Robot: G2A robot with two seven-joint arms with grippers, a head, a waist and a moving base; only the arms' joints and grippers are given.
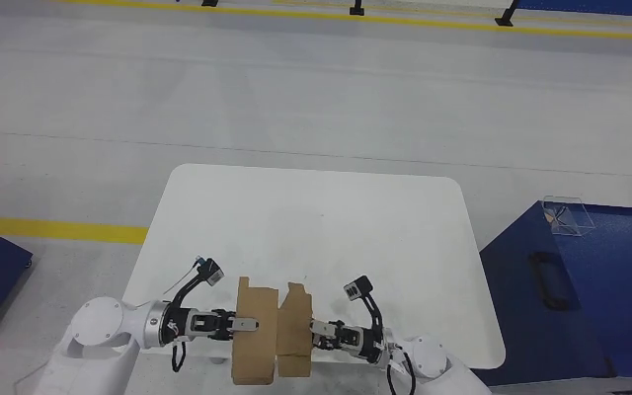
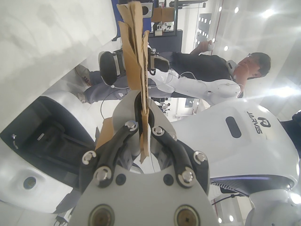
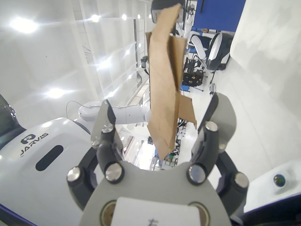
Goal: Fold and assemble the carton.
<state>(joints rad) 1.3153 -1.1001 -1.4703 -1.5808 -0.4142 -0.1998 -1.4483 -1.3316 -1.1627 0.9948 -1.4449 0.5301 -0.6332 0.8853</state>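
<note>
On the far left of the floor you see a yellow line (image 1: 69, 230) that stops behind the white table (image 1: 326, 227). The left arm comes in from the left at the near edge of the table. The left gripper (image 1: 249, 323) is pressed together on the left side of the carton (image 1: 259, 336). In the left wrist view you look at the cardboard edge-on, with its thin layers lying flat on each other and clamped between the two pads.

The carton is brown and not yet opened. It is held between the two arms, over the near edge of the table, with its length running from near to far. Two short flaps stand out at its far end, with a small notch between them. You cannot tell whether it touches the table top.

Just at the right side of the carton is the right gripper (image 1: 308, 329). Its fingers (image 3: 107, 116) are spread wide. A corner of the carton reaches into the gap between them, and neither finger presses on it.

Farther right, beside the table, stands a blue cabinet (image 1: 563, 286) with a small clear box (image 1: 567, 214) on its top.
</note>
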